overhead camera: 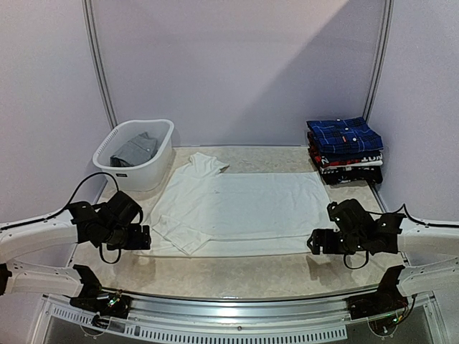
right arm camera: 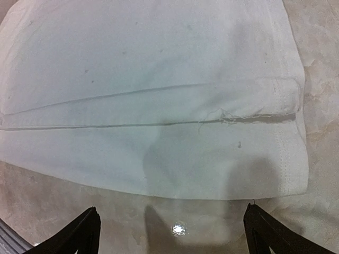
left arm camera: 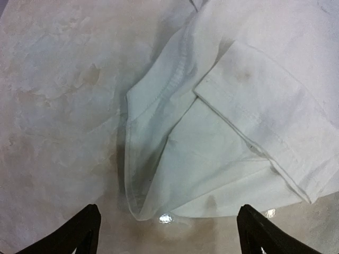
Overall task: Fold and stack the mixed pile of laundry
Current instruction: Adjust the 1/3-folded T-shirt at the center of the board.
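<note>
At the back left of the tabletop (overhead camera: 237,269) stands a white slotted basket (overhead camera: 147,175). A grey garment (overhead camera: 135,149) lies crumpled inside it, below the rim. Just in front of the basket hangs the left gripper (overhead camera: 143,237), low over the near left corner of the white shirt (overhead camera: 244,204). From its wrist view, the two dark fingers stand wide apart with nothing between them, and the shirt's edge lies just ahead of the tips. That corner shows a short sleeve folded in over the body, its stitched cuff lying slantwise. A rounded fold of cloth sits beside it, and the fabric carries a few faint brownish marks.

The white shirt itself is spread flat across the middle of the tabletop. Its neck end points toward the basket, where a bit of cloth is rumpled up, and its hem lies toward the right. The surface is smooth apart from a long straight crease along the near side.

Over the shirt's near right corner hangs the right gripper (overhead camera: 314,242), its fingers also spread wide and empty, the stitched hem just beyond them.

Just past the shirt's far right corner sits a neat stack (overhead camera: 348,163) of folded garments. A dark blue plaid shirt (overhead camera: 344,133) with thin light lines and a small red tag lies on top, over layers of black, red and white.
</note>
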Controlling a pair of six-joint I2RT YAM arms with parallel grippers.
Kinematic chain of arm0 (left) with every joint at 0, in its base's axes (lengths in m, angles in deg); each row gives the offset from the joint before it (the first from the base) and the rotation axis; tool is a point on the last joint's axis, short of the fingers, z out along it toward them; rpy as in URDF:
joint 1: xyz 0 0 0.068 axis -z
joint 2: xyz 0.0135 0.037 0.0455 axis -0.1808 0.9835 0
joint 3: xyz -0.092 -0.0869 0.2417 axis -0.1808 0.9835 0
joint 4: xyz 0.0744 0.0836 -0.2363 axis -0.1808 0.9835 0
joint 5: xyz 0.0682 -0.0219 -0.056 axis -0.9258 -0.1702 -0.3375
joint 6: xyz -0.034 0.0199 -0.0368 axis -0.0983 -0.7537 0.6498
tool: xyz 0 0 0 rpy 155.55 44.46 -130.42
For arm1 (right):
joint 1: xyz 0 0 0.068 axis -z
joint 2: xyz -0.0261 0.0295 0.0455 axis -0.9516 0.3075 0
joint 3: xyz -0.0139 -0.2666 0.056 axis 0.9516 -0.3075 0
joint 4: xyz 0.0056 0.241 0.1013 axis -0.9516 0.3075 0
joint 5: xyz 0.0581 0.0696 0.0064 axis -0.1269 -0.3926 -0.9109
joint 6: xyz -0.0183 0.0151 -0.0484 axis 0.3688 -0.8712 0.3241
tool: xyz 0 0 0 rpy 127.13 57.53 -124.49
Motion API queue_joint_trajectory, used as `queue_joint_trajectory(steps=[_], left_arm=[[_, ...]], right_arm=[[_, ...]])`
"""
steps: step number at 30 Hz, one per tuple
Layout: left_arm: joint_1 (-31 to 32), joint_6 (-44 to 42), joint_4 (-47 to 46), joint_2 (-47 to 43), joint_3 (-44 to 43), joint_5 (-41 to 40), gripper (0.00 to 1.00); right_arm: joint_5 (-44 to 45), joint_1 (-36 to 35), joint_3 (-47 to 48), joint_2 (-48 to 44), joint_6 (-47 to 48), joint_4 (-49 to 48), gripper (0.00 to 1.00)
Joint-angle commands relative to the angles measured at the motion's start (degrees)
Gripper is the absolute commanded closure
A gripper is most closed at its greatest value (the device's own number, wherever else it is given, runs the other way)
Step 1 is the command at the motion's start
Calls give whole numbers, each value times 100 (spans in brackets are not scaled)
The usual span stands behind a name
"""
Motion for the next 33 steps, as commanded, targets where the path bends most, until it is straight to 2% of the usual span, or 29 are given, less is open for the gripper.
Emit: queue_joint_trajectory(steps=[1, 9, 12, 18, 33], left_arm=[[15, -67, -117, -103, -295, -73, 10], [333, -217, -864, 167, -437, 570, 34], [643, -369, -805, 729, -736, 462, 36], [795, -324, -1282, 1547, -913, 402, 47], [765, -321, -1666, 2440, -950, 31, 58]], right_arm=[[62, -8, 265, -274, 242, 384, 4], [-57, -10, 348, -460, 215, 177, 4], [-78, -5, 389, -337, 213, 106, 3], [-125, -3, 367, -132, 202, -79, 3], [-113, -5, 315, 68, 215, -177, 3]])
